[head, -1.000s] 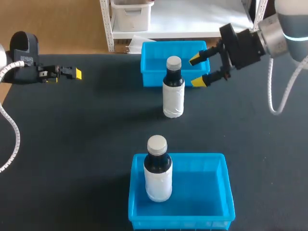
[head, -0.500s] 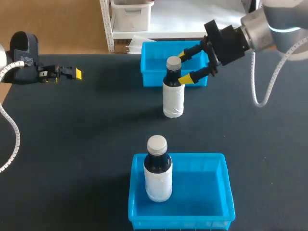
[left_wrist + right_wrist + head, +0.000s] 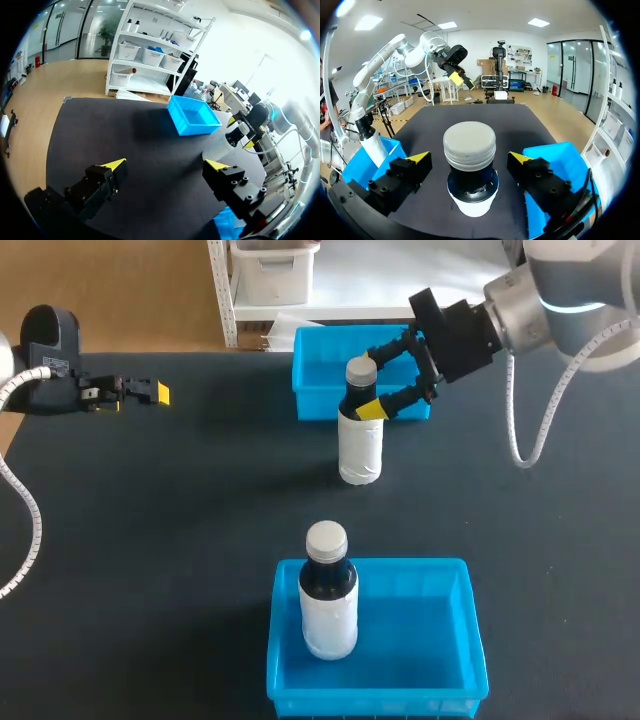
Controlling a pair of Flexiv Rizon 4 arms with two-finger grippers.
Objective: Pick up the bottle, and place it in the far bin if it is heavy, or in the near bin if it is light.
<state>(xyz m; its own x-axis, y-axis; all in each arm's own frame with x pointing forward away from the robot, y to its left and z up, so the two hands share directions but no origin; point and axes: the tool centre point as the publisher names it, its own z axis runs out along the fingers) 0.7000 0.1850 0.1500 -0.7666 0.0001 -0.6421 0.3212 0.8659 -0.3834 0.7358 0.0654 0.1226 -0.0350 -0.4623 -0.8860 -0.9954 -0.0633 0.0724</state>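
Observation:
A bottle (image 3: pixel 360 435) with a white label, dark neck and grey cap stands upright on the black table, just in front of the far blue bin (image 3: pixel 318 352). My right gripper (image 3: pixel 369 383) is open and straddles the bottle's neck, one yellow tip on each side. In the right wrist view the bottle (image 3: pixel 470 172) sits between the fingers (image 3: pixel 415 165) with a gap on both sides. My left gripper (image 3: pixel 152 393) hangs open and empty at the table's far left, far from the bottle; its wrist view shows the gripper (image 3: pixel 165 165) with nothing between the tips.
The near blue bin (image 3: pixel 445 640) at the front holds a second, similar bottle (image 3: pixel 328 600) upright in its left half. The far bin (image 3: pixel 555 160) lies beside my right gripper. Bare black table separates the two bins.
My right gripper has moved left from beside the far bin to the bottle and now has its fingers on either side of the neck. The left arm has not moved.

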